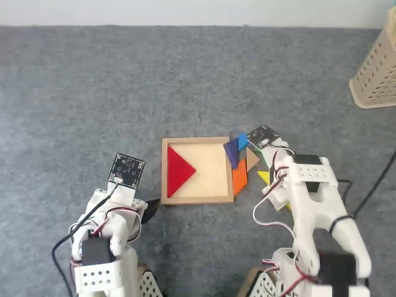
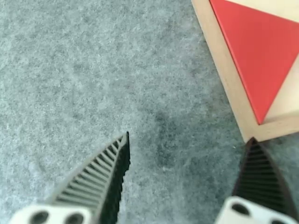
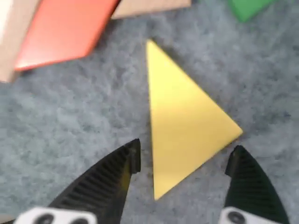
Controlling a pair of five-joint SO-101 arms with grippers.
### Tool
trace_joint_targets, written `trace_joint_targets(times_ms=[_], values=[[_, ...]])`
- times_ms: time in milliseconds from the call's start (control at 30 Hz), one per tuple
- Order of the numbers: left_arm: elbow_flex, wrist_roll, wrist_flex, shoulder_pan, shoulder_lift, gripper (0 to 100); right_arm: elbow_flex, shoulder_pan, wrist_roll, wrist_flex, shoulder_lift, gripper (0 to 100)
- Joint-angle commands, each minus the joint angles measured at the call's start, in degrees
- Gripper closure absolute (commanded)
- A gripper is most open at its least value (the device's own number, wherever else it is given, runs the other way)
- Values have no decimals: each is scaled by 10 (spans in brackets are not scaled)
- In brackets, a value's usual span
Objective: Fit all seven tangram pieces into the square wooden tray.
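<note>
Right pincer (image 3: pixel 186 145): fingers apart, flat yellow triangle piece (image 3: pixel 180 121) between them on grey carpeted bench (image 3: pixel 70 107). Left pincer (image 2: pixel 189 140): apart, beside corner of square wooden tray (image 2: pixel 224 79); red triangle (image 2: pixel 261 46) inside.

No text, numbers or signs can be read. Tray (image 1: pixel 198 140), red triangle (image 1: pixel 177 170) and yellow triangle (image 3: pixel 182 130) are plain. The basket (image 1: pixel 378 68) has no label facing the camera. Marks on the wrist board (image 1: pixel 127 169) are too small to read.
</note>
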Motion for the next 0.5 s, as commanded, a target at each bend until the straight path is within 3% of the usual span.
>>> trace_joint_targets(times_ms=[0,467], values=[[-3,-3,0,3,-8,647,-4,-11,11,23,-52,690],[-3,-3,0,3,-8,647,-70,-7,65,40,27,689]])
